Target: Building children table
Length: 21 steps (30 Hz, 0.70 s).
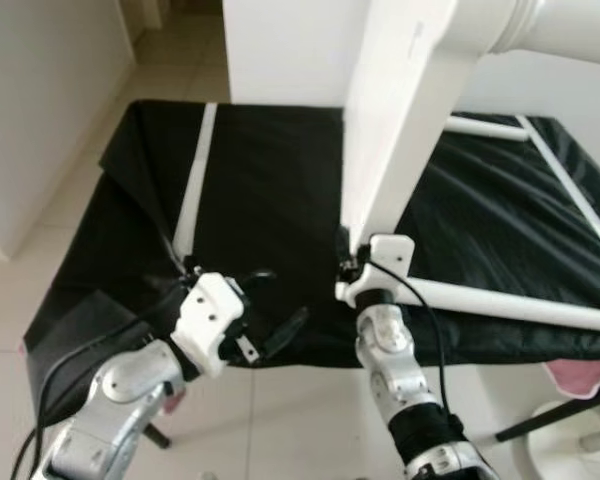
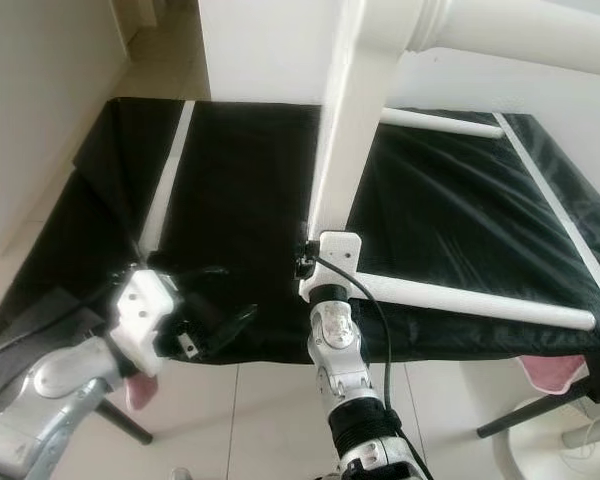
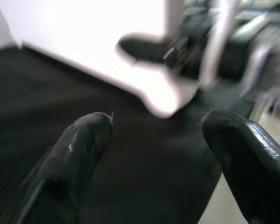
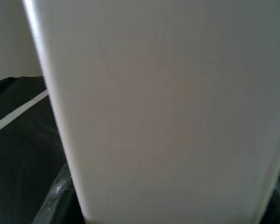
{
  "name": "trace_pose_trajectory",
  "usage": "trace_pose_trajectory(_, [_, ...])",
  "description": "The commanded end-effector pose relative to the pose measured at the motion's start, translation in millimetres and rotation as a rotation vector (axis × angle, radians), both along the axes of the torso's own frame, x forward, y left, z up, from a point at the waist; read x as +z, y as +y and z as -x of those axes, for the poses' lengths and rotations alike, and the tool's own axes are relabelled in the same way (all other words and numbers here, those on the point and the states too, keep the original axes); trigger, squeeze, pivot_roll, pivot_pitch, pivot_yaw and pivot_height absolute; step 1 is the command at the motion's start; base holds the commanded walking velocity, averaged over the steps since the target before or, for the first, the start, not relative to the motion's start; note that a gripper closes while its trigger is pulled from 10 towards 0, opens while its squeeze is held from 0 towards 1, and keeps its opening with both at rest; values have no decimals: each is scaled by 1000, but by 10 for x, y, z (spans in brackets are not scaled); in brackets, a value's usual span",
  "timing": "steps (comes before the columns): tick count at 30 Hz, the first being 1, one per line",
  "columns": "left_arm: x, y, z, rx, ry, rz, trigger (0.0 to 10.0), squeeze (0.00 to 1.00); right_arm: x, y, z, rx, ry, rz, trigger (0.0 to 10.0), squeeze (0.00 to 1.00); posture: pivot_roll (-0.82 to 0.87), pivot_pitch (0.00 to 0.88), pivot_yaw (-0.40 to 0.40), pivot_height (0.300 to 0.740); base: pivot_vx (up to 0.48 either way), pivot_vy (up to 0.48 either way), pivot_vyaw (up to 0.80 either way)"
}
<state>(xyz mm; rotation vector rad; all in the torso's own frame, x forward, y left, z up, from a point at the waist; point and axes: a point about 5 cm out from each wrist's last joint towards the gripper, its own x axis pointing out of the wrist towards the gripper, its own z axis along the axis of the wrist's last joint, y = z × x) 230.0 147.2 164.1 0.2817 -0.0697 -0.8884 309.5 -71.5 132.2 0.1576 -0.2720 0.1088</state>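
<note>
no readable text, labels, brands or numbers anywhere

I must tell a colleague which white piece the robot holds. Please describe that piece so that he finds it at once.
Start from the black cloth spread over the work surface. At its near edge the right gripper is shut on a broad flat white board that rises steeply toward the camera. The other white pieces are thin round rods lying flat on the cloth; the board is wide, flat and lifted.
</note>
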Motion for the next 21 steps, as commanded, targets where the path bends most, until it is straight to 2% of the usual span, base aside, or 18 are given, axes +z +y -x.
trace_pose_trajectory(1, [-26, 68, -9, 10, 7, -10, 10000, 0, -49, 197, 76, 124, 7, 12, 0, 0, 140, 81, -44, 740, 0, 0, 0])
trace_pose_trajectory(4, [-2, 285, -91, 74, -6, -44, 10000, 0, -25, 268, 149, 190, -31, 14, 0, 0, 141, 79, -42, 740, 0, 0, 0])
trace_pose_trajectory(5, [-2, 285, -91, 74, -6, -44, 10000, 0, -25, 268, 149, 190, -31, 14, 0, 0, 141, 79, -42, 740, 0, 0, 0])
trace_pose_trajectory(7, [23, 434, -142, 108, -17, -78, 10000, 0, -15, 343, 205, 239, -45, -6, 0, 0, 143, 77, -42, 740, 0, 0, 0])
trace_pose_trajectory(8, [23, 434, -142, 108, -17, -78, 10000, 0, -15, 343, 205, 239, -45, -6, 0, 0, 143, 77, -42, 740, 0, 0, 0])
trace_pose_trajectory(14, [159, 709, -237, 174, -65, -137, 10000, 0, 20, 454, 285, 289, -81, 1, 0, 0, 154, 80, -42, 740, 0, 0, 0])
trace_pose_trajectory(21, [227, 764, -265, 180, -91, -149, 10000, 0, 22, 458, 300, 293, -82, 6, 0, 0, 157, 85, -40, 740, 0, 0, 0])
